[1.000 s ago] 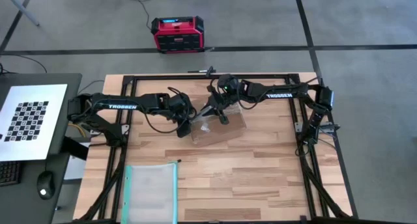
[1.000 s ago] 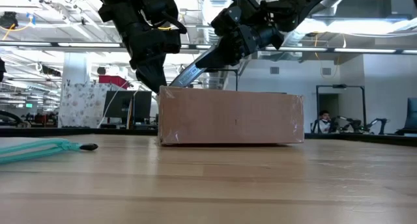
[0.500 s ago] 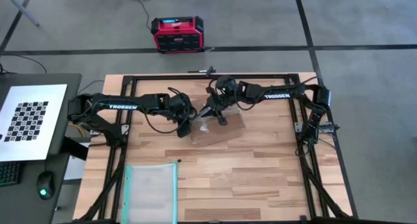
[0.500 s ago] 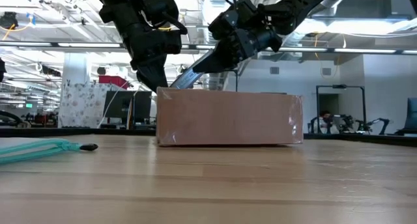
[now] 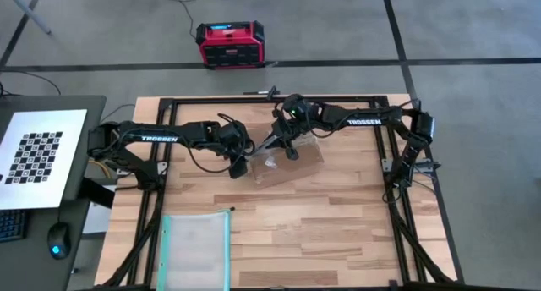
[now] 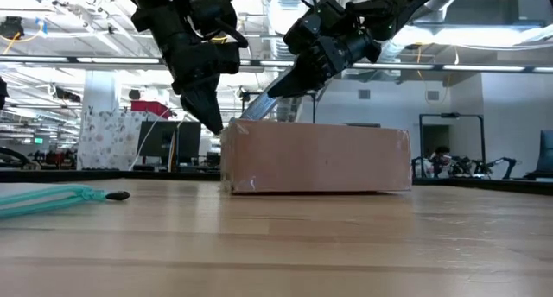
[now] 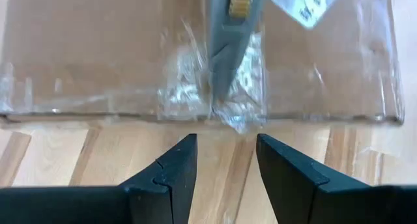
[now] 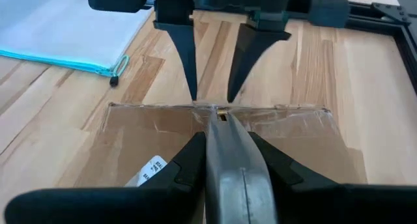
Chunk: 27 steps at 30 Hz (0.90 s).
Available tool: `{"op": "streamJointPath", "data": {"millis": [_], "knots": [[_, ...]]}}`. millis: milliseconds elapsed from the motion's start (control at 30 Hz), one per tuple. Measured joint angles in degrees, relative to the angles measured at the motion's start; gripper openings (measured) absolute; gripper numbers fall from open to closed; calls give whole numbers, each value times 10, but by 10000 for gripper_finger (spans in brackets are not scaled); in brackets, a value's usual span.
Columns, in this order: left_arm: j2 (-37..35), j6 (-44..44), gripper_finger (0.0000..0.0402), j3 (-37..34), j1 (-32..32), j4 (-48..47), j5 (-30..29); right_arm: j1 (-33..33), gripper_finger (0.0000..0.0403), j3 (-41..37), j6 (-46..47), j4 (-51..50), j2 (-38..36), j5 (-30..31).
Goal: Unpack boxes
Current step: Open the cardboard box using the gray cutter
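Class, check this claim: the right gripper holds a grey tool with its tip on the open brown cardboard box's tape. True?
Not quite: the brown cardboard box is closed and taped, as the right wrist view shows. The right gripper does hold the grey tool against the tape.

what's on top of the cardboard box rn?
On the cardboard box: crinkled clear tape, a white label, and the grey tool tip held by the right gripper. Contents hidden; flaps closed.

Open-plan robotics lab: calibration checkerboard (image 5: 35, 156), ceiling ducting (image 6: 484, 34), desks with monitors (image 6: 160, 143).
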Motion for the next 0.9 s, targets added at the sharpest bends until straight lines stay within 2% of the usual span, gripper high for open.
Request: {"op": "streamJointPath", "data": {"millis": [400,567,767,900], "knots": [[0,16,143,-1,3,85,-5,1,73,21,-4,-16,2,3],[0,12,143,-28,7,96,-5,1,73,26,-14,-24,3,6],[-3,12,143,-91,7,205,-1,0,73,26,-15,-34,2,5],[-3,2,143,-110,7,215,1,-2,73,27,-16,-44,2,6]]}}
